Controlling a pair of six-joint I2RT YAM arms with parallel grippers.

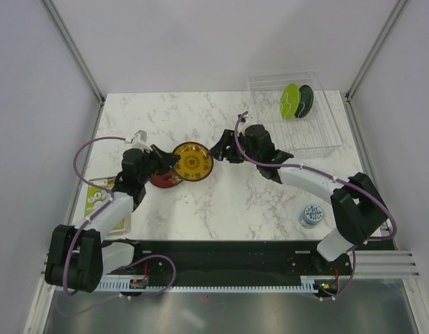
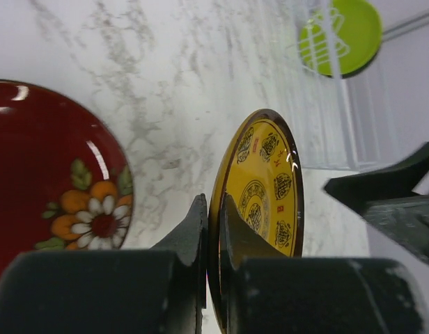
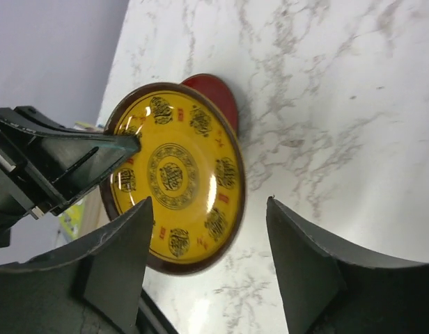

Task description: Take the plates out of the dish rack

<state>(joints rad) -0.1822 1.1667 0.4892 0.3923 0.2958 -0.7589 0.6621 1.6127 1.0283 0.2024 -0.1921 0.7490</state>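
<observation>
Hard to make out first: the dark teal plate [image 1: 308, 99] sits mostly behind the lime green plate [image 1: 290, 101]. The clear dish rack [image 1: 319, 136] barely shows vs. the marble table [image 1: 221, 202]. In my left wrist cam its ribs smear across the green plate. The dark red floral plate [image 1: 162, 181] is partly covered by my left gripper [image 1: 171, 160] and by the rim of the yellow patterned plate [image 1: 193, 161]. The yellow one hangs clear above the table.

Around: a blue-and-white cup [image 1: 311, 216] at front right by my right arm, well apart from the plates. A flat green-yellow item [image 1: 96, 198] lies at the left edge, partly under my left arm.

My left gripper is clamped on the yellow plate's left rim, one finger each side of the edge. My right gripper [image 1: 216, 149] stands wide, just right of that plate and not touching it.

Yellow and red plates are face up, mid-left of the table. Green and teal stand on edge in the rack at back right, side by side.
</observation>
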